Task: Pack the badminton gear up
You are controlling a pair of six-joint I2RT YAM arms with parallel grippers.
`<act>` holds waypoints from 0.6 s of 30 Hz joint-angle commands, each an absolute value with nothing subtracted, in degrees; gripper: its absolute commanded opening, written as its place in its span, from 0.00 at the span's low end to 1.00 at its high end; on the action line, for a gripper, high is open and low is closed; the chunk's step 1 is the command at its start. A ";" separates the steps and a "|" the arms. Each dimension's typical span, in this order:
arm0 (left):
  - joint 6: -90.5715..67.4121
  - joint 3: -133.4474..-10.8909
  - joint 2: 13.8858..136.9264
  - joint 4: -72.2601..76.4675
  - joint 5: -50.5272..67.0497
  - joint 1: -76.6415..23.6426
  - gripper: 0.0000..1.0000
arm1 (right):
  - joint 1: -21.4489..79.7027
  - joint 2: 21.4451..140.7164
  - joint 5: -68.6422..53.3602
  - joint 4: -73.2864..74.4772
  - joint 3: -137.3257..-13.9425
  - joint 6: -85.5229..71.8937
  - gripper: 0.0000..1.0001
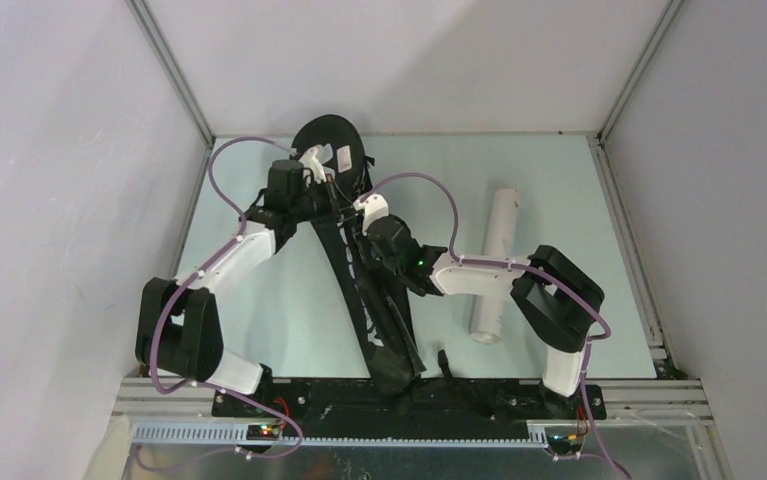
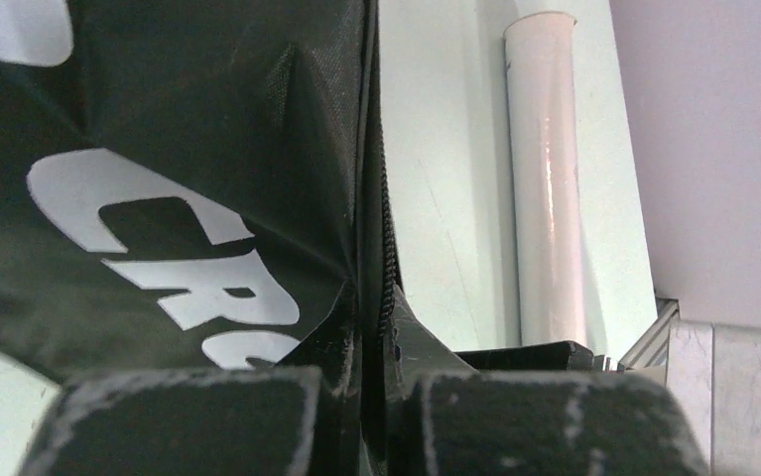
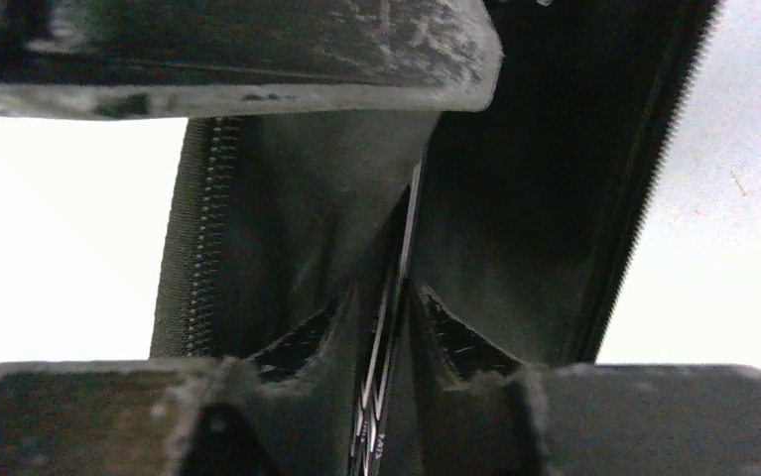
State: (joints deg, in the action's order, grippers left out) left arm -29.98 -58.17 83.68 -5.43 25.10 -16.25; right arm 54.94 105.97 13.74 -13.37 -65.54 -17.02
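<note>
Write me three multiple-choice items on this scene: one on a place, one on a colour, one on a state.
1. Where does the white tube lie?
A) on the table, right of the racket bag
B) inside the bag
C) off the table

2. What colour is the bag's lettering?
A) red
B) white
C) yellow

3. How is the left pincer?
A) wide open
B) shut on the bag's edge
C) holding a shuttlecock

1 A: it lies on the table beside the bag.
2 B: white letters on black cloth.
3 B: it pinches the cloth by the zip.
</note>
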 commanded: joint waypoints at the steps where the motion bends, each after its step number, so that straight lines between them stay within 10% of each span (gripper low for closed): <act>1: -29.99 -63.23 83.05 -5.59 26.81 -17.42 0.00 | 56.13 105.40 9.68 -12.67 -68.38 -16.27 0.34; 12: -31.09 -62.81 84.75 -3.86 26.62 -13.35 0.00 | 55.79 86.93 12.45 -1.31 -58.81 -16.76 0.91; 18: -31.16 -61.98 84.59 -2.37 28.64 -13.28 0.00 | 54.06 77.37 11.03 1.34 -47.67 -21.87 0.99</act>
